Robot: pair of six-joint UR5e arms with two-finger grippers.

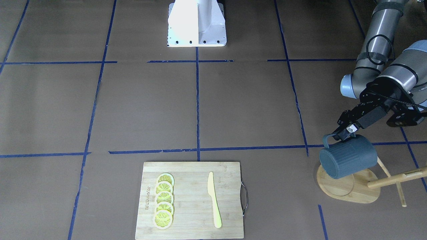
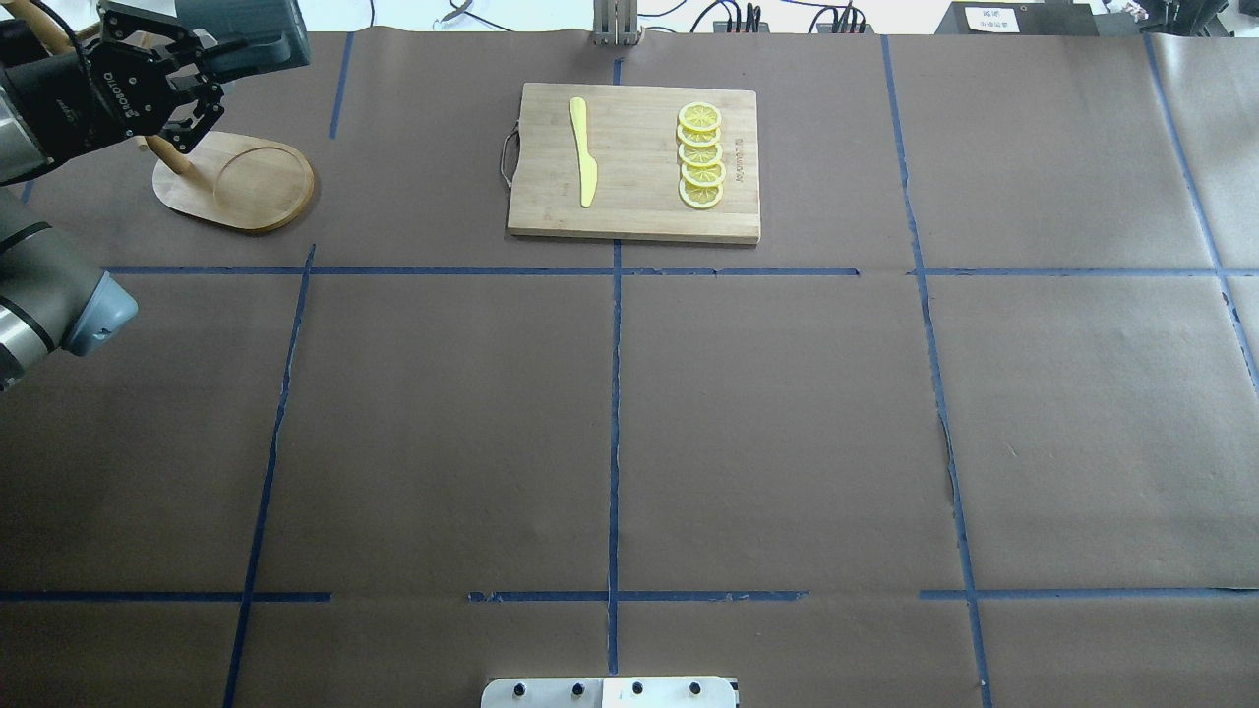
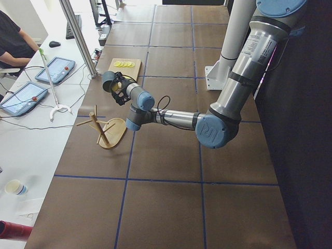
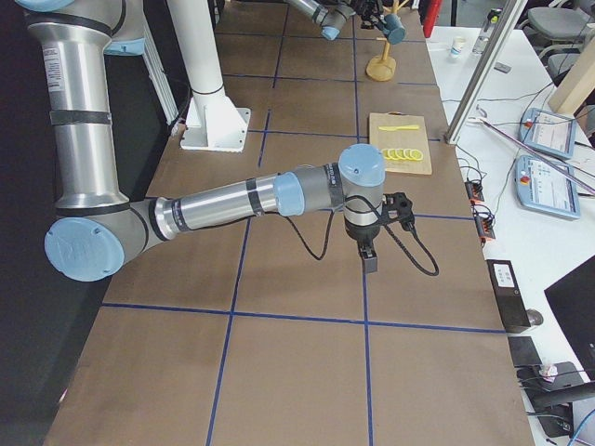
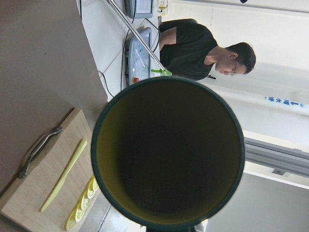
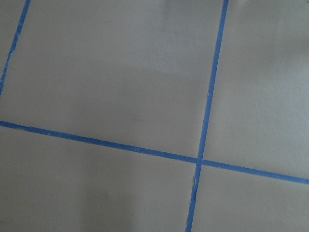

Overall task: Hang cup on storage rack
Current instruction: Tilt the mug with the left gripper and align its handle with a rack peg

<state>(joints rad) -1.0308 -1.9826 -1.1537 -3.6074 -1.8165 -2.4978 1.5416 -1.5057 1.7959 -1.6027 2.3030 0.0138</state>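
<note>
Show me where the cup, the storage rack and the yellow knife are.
cup (image 1: pixel 357 151): exterior front-facing view, on its ribbed side wall.
storage rack (image 1: pixel 364 194): exterior front-facing view, on a bare part of its oval base.
yellow knife (image 1: pixel 210 186): exterior front-facing view, on its blade.

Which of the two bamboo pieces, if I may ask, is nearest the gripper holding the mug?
The storage rack, oval-based with pegs, close by the left gripper and its cup; the rectangular cutting board lies well apart.
</note>
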